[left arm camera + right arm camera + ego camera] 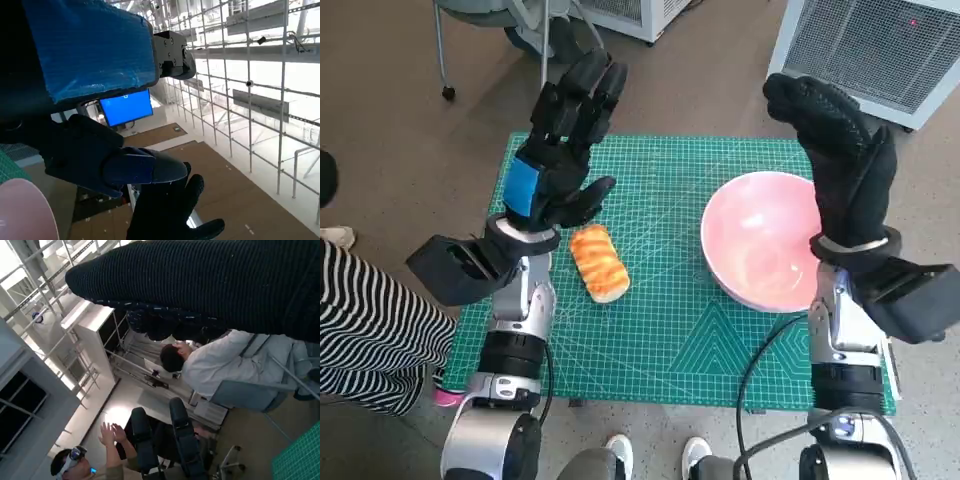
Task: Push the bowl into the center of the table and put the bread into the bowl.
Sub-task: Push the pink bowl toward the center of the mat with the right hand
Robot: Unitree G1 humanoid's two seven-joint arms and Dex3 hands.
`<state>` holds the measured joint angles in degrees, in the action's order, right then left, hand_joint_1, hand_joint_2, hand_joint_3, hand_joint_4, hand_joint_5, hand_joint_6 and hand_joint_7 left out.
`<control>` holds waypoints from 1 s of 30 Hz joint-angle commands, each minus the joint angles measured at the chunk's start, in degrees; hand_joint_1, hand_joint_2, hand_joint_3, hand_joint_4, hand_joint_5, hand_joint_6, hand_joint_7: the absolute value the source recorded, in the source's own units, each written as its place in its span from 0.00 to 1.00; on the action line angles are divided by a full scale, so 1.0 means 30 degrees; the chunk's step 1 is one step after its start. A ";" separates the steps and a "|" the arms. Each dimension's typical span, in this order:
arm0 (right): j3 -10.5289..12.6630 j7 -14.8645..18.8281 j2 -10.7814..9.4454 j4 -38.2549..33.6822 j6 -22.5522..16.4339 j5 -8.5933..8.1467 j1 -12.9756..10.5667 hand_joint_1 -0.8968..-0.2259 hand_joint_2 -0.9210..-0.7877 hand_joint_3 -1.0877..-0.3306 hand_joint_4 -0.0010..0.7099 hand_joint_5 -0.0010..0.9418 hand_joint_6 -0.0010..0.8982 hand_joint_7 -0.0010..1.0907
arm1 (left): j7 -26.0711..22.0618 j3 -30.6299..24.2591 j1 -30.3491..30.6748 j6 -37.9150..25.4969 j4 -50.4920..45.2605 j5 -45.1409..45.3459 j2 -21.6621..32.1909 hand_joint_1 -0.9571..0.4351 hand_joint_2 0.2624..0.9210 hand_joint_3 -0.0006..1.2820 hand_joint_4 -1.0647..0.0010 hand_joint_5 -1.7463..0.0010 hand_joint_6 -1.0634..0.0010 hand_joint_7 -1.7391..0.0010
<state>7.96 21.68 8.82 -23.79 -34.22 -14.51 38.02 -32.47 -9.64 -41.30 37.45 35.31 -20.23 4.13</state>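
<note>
Green mat (pixel 660 330) covering table: left hand (pixel 560 160), right hand (pixel 845 165) hovering, fingers spread, holding nothing. Bowl (pixel 760 240) likely rigid, sliding under rim push; bread (pixel 598 262) likely soft, light, needing gentle side pinch.

A green cutting mat (pixel 670 330) with a printed grid covers the worktop through the middle of the head view. At the left edge sits a person in striped clothing (pixel 365 320), and shoe tips (pixel 618 452) show at the bottom centre. A white grilled unit (pixel 880 50) fills the upper right corner, and a chair leg with a castor (pixel 447 92) stands at the upper left. The right wrist view shows a person in a white shirt (pixel 225 362) at centre right, and another with raised hands (pixel 95 460) at the lower left. In the left wrist view a blue screen (pixel 126 107) glows left of centre.
</note>
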 commanded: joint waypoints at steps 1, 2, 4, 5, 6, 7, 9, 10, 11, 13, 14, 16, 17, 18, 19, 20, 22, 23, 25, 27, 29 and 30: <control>-0.0033 0.0074 -0.0035 -0.0133 0.0285 -0.0031 -0.0307 0.27 0.00 0.52 0.22 0.00 0.04 0.41 | 0.0075 0.0035 0.0199 0.0003 -0.0223 0.0130 0.0038 0.20 1.00 0.26 0.89 1.00 1.00 0.76; -0.0037 0.0069 -0.0033 -0.0111 0.0283 -0.0022 -0.0323 0.27 0.00 0.52 0.22 0.00 0.04 0.41 | 0.0075 0.0038 0.0205 0.0000 -0.0234 0.0129 0.0036 0.20 1.00 0.26 0.89 1.00 1.00 0.76; -0.0035 0.0061 -0.0023 -0.0116 0.0264 0.0003 -0.0335 0.27 0.00 0.52 0.22 0.00 0.04 0.41 | 0.0070 0.0039 0.0190 0.0002 -0.0209 0.0133 0.0036 0.20 1.00 0.26 0.89 1.00 1.00 0.76; -0.0028 0.0058 -0.0013 -0.0131 0.0267 0.0008 -0.0333 0.27 0.00 0.52 0.22 0.00 0.04 0.42 | 0.0057 0.0042 0.0173 -0.0009 -0.0187 0.0126 0.0033 0.20 1.00 0.26 0.89 1.00 1.00 0.76; -0.0023 0.0057 -0.0006 -0.0145 0.0268 0.0010 -0.0330 0.27 0.00 0.52 0.22 0.00 0.04 0.42 | 0.0048 0.0044 0.0159 -0.0017 -0.0169 0.0121 0.0031 0.20 1.00 0.26 0.89 1.00 1.00 0.76; -0.0009 0.0071 0.0013 -0.0137 0.0272 -0.0007 -0.0347 0.27 0.00 0.52 0.22 0.00 0.04 0.42 | 0.0046 0.0055 0.0162 -0.0028 -0.0183 0.0119 0.0019 0.20 1.00 0.26 0.89 1.00 1.00 0.76; 0.0030 0.0117 0.0067 -0.0122 0.0270 -0.0054 -0.0394 0.27 0.00 0.52 0.22 0.00 0.05 0.42 | 0.0062 0.0081 0.0186 -0.0028 -0.0223 0.0135 -0.0012 0.20 1.00 0.26 0.89 1.00 1.00 0.76; 0.0050 0.0140 0.0094 -0.0126 0.0265 -0.0075 -0.0412 0.27 0.00 0.52 0.22 0.00 0.05 0.42 | 0.0070 0.0092 0.0197 -0.0022 -0.0234 0.0145 -0.0024 0.20 1.00 0.26 0.89 1.00 1.00 0.76; 0.0113 0.0200 0.0160 -0.0211 0.0234 -0.0131 -0.0419 0.27 0.00 0.52 0.22 0.00 0.04 0.42 | 0.0072 0.0096 0.0203 -0.0002 -0.0218 0.0156 -0.0025 0.20 1.00 0.26 0.89 1.00 1.00 0.76; 0.0266 0.0348 0.0315 -0.0376 0.0178 -0.0281 -0.0438 0.27 0.00 0.52 0.22 0.00 0.05 0.42 | 0.0077 0.0099 0.0211 0.0030 -0.0188 0.0170 -0.0026 0.20 1.00 0.26 0.89 1.00 1.00 0.76; 0.0346 0.0427 0.0393 -0.0435 0.0160 -0.0363 -0.0457 0.27 0.00 0.52 0.22 0.00 0.05 0.42 | 0.0086 0.0104 0.0220 0.0043 -0.0187 0.0180 -0.0033 0.20 1.00 0.26 0.89 1.00 1.00 0.76; 0.0622 0.0700 0.0683 -0.0629 0.0125 -0.0661 -0.0497 0.27 0.00 0.53 0.22 0.00 0.05 0.42 | 0.0104 0.0110 0.0241 0.0056 -0.0212 0.0192 -0.0041 0.20 1.00 0.26 0.89 1.00 1.00 0.76; 0.0873 0.0924 0.0927 -0.0918 0.0068 -0.0905 -0.0482 0.27 0.00 0.53 0.22 0.00 0.05 0.42 | 0.0094 0.0096 0.0242 0.0075 -0.0186 0.0186 -0.0029 0.20 1.00 0.26 0.89 1.00 1.00 0.76; 0.1058 0.1098 0.1097 -0.1124 0.0025 -0.1081 -0.0471 0.27 0.00 0.53 0.22 0.00 0.04 0.42 | 0.0093 0.0091 0.0247 0.0091 -0.0174 0.0187 -0.0026 0.20 1.00 0.26 0.89 1.00 1.00 0.76; 0.1293 0.1288 0.1301 -0.1453 -0.0079 -0.1263 -0.0459 0.26 0.00 0.53 0.22 0.00 0.04 0.42 | 0.0074 0.0072 0.0246 0.0115 -0.0132 0.0172 -0.0014 0.20 1.00 0.26 0.89 1.00 1.00 0.76; 0.1458 0.1431 0.1433 -0.1673 -0.0156 -0.1385 -0.0455 0.26 0.00 0.53 0.22 0.00 0.05 0.42 | 0.0066 0.0065 0.0253 0.0132 -0.0115 0.0167 -0.0013 0.20 1.00 0.26 0.89 1.00 1.00 0.76; 0.2048 0.1518 0.1886 -0.2454 -0.0420 -0.1612 -0.0475 0.26 0.00 0.53 0.20 0.01 0.04 0.41 | 0.0003 -0.0004 0.0239 0.0219 0.0049 0.0122 0.0027 0.20 1.00 0.26 0.89 1.00 1.00 0.76; 0.2258 0.1518 0.2042 -0.2750 -0.0532 -0.1679 -0.0474 0.26 0.00 0.54 0.20 0.01 0.04 0.41 | -0.0013 -0.0028 0.0238 0.0250 0.0098 0.0115 0.0038 0.20 1.00 0.26 0.89 1.00 1.00 0.76; 0.2595 0.1462 0.2262 -0.3276 -0.0743 -0.1696 -0.0438 0.25 0.00 0.54 0.20 0.02 0.05 0.41 | -0.0021 -0.0054 0.0246 0.0301 0.0142 0.0125 0.0038 0.20 1.00 0.26 0.89 1.00 1.00 0.76; 0.2956 0.1204 0.2517 -0.3866 -0.0977 -0.1581 -0.0420 0.24 0.00 0.54 0.20 0.02 0.05 0.41 | -0.0021 -0.0073 0.0248 0.0376 0.0212 0.0152 0.0035 0.20 1.00 0.26 0.89 1.00 1.00 0.76; 0.3321 0.0855 0.2812 -0.4517 -0.1248 -0.1405 -0.0422 0.23 0.00 0.52 0.19 0.02 0.03 0.40 | -0.0018 -0.0089 0.0234 0.0451 0.0306 0.0178 0.0032 0.20 1.00 0.27 0.89 1.00 1.00 0.76; 0.3465 0.0735 0.2922 -0.4818 -0.1386 -0.1323 -0.0401 0.23 0.00 0.50 0.18 0.01 0.02 0.40 | -0.0020 -0.0097 0.0222 0.0479 0.0349 0.0184 0.0031 0.20 1.00 0.27 0.89 1.00 1.00 0.76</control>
<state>16.93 25.05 16.63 -34.93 -37.60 -18.88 37.82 -32.49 -9.89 -41.28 38.01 35.63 -20.15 4.18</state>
